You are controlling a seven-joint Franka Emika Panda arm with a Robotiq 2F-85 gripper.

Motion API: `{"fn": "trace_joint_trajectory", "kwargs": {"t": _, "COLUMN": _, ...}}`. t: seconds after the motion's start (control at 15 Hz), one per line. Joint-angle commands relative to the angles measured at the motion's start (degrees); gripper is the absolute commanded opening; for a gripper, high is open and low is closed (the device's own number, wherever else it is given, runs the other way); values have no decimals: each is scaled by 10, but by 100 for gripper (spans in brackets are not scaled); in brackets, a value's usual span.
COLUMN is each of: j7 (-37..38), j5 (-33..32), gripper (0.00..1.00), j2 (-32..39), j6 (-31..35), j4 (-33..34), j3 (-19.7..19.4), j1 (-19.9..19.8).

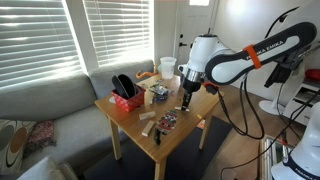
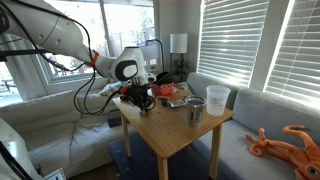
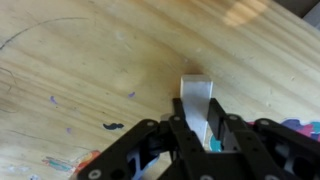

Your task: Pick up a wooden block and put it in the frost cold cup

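The block lies on the table, its near end between my gripper's jaws, long axis running straight out ahead. The jaws stand narrow, flanking it; whether they pinch it I can't tell.

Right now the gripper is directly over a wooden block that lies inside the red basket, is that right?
No. The wooden block is not inside the red basket; it lies on the bare table top, as the wrist view shows. The gripper is directly over it.
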Motion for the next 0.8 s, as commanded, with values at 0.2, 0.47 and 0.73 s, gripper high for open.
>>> {"fn": "trace_joint_trajectory", "kwargs": {"t": 0.2, "j7": 51, "j5": -43, "gripper": 28, "j2": -45, "j6": 47, "j4": -15, "j3": 4, "j1": -4}}
{"fn": "trace_joint_trajectory", "kwargs": {"t": 0.47, "j7": 116, "j5": -57, "gripper": 7, "j2": -88, "j6": 98, "j4": -36, "j3": 1, "j1": -26}}
{"fn": "trace_joint_trajectory", "kwargs": {"t": 0.73, "j7": 169, "j5": -74, "gripper": 7, "j2": -129, "j6": 134, "j4": -52, "j3": -15, "j1": -76}}
